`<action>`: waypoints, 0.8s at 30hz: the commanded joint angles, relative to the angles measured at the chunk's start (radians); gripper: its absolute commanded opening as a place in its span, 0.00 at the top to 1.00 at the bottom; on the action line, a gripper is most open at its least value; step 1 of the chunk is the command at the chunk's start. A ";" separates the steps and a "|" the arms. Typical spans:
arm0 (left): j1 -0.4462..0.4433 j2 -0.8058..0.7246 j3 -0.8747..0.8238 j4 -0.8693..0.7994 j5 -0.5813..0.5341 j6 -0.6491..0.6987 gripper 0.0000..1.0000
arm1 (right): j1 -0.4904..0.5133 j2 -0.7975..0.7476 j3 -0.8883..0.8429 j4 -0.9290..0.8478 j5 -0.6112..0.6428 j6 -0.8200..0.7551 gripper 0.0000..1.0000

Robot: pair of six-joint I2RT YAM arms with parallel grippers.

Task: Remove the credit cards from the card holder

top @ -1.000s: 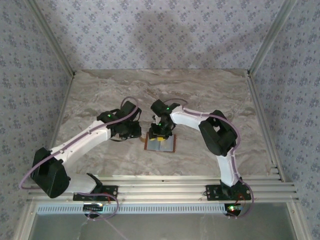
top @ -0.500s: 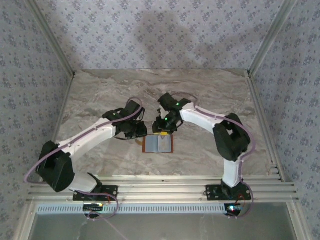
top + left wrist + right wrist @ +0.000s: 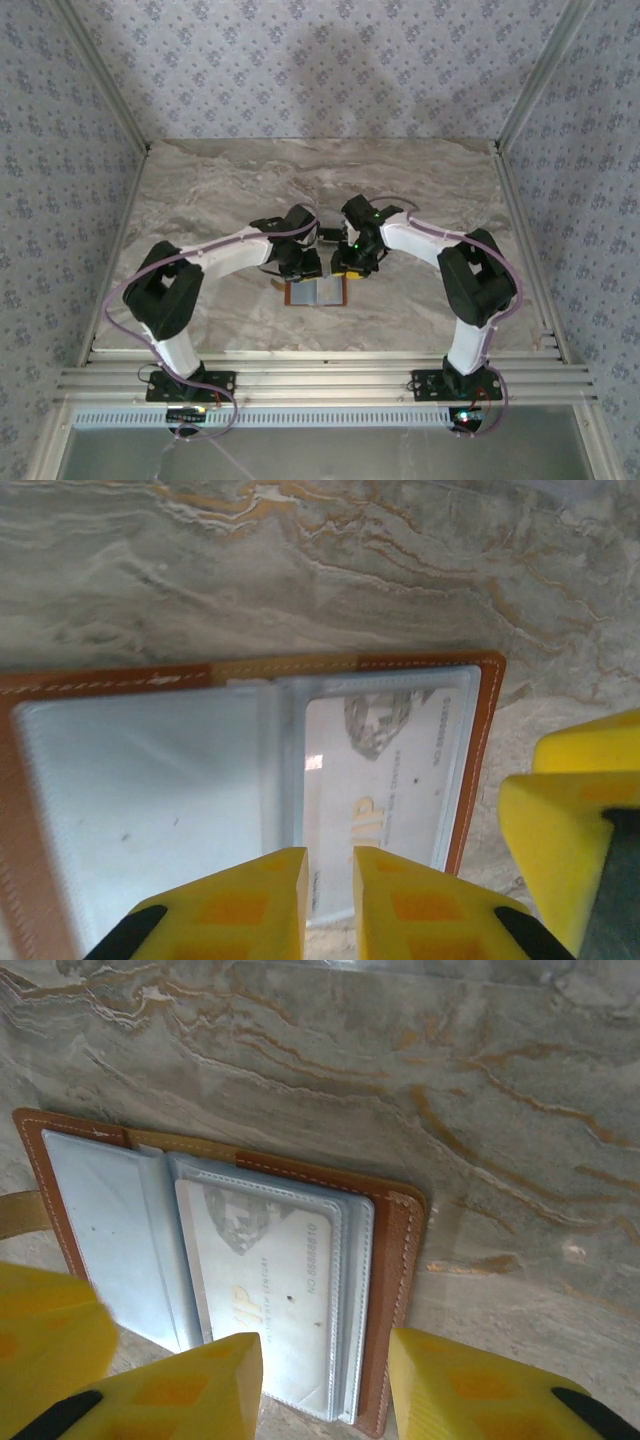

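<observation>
card [image 3: 275, 1310]: near end hidden behind right hand [image 3: 325, 1385] | card holder [image 3: 100, 780]: cut off at left, maybe by frame edge
</observation>
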 commanded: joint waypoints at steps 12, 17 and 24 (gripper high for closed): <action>0.000 0.081 0.032 0.066 0.059 -0.021 0.83 | 0.026 0.060 -0.049 0.078 -0.013 0.018 0.63; 0.005 0.090 0.015 0.080 0.064 -0.025 0.83 | 0.030 0.074 -0.060 0.087 -0.013 0.022 0.64; 0.017 0.061 -0.024 0.091 0.058 -0.029 0.84 | 0.027 0.070 -0.059 0.069 0.007 0.022 0.68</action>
